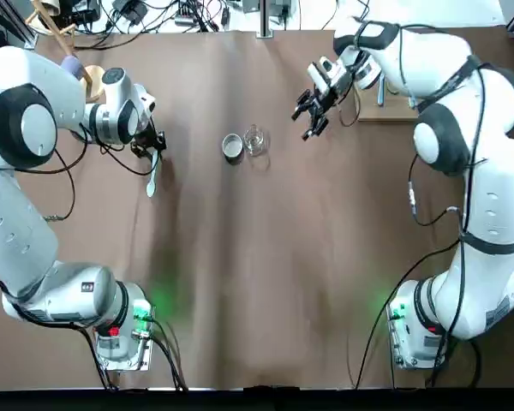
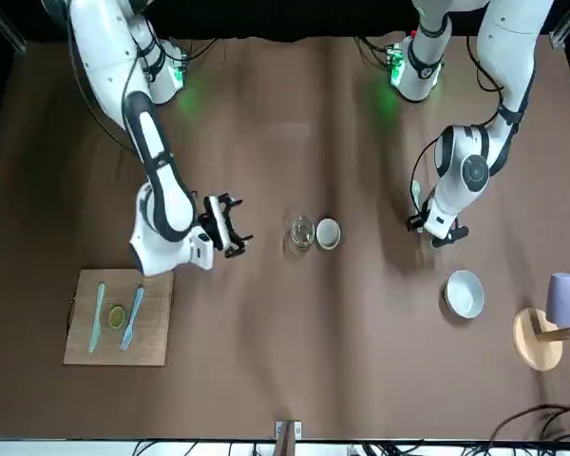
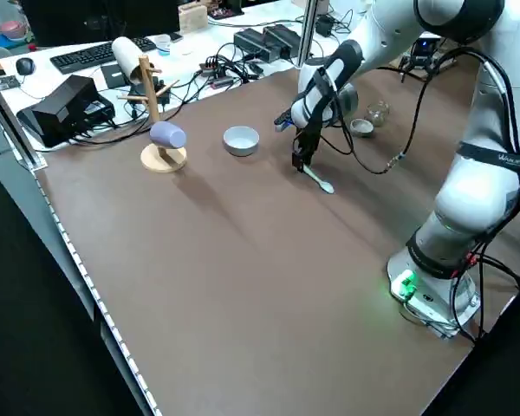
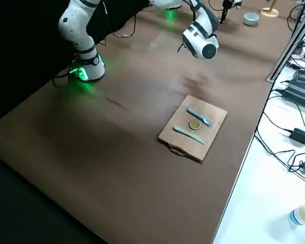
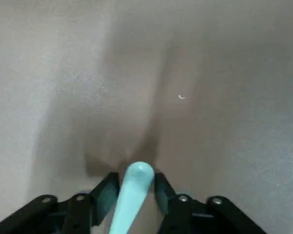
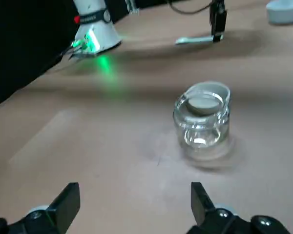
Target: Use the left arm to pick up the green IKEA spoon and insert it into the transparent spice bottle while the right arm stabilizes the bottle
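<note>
The pale green spoon (image 1: pixel 152 181) lies low over the table at the left, its bowl pointing toward the robot. My left gripper (image 1: pixel 150 148) is closing on the far end of its handle; in the left wrist view the spoon (image 5: pixel 132 195) sits between the two black fingers. The transparent spice bottle (image 1: pixel 255 139) stands upright near the table's middle, empty. My right gripper (image 1: pixel 310 116) hovers open a little to the right of the bottle, apart from it. In the right wrist view the bottle (image 6: pixel 202 122) stands ahead of the spread fingers.
A white jar lid lies beside the bottle on its left. A wooden board (image 2: pixel 119 316) with teal fork and knife lies by the right arm. A white bowl (image 2: pixel 464 293) and a mug stand with a purple cup (image 2: pixel 562 296) sit beyond the left gripper.
</note>
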Tool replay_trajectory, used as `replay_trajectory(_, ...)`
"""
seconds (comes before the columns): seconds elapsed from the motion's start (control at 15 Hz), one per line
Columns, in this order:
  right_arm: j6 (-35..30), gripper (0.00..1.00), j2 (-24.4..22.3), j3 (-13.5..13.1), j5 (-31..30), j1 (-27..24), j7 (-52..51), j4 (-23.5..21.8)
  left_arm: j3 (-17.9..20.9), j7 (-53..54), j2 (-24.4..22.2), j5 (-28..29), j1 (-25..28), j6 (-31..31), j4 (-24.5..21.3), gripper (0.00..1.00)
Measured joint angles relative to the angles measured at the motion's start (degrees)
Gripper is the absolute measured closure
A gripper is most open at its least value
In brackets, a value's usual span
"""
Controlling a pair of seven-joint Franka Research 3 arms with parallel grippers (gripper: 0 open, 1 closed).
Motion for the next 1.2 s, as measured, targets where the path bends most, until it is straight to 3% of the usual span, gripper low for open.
replay_trajectory(0.07, 0.3, 0.0, 1.5, 0.0, 3.4, 0.6, -2.0, 0.0, 0.1, 0.1, -0.1, 0.0, 0.1, -0.3, 0.0, 0.67)
replay_trajectory(0.2, 1.5, 0.0, 4.1, 0.0, 9.6, 1.1, -5.8, -0.3, 0.1, 0.1, -0.1, 0.0, 0.1, -0.3, 0.0, 0.69)
replay_trajectory(0.33, 3.2, 0.0, 5.6, 0.0, 15.7, 1.5, -11.0, -1.5, 0.1, 0.1, -0.1, 0.0, 0.1, -0.4, 0.0, 0.83)
replay_trajectory(0.6, 4.9, 0.0, 6.8, 0.0, 23.7, 3.5, -14.4, -3.1, 0.1, 0.1, -0.1, 0.0, 0.1, -0.5, 0.1, 0.85)
replay_trajectory(1.0, 12.0, 0.0, 7.1, 0.0, 28.8, 7.0, -15.0, -3.2, 0.0, 0.1, -0.3, 0.0, 0.0, -0.6, 1.5, 0.85)
replay_trajectory(1.2, 16.0, 0.0, 7.4, 0.0, 32.7, 8.9, -15.1, -3.2, -0.7, 0.1, -2.9, 0.0, -0.3, -8.7, 7.6, 0.85)
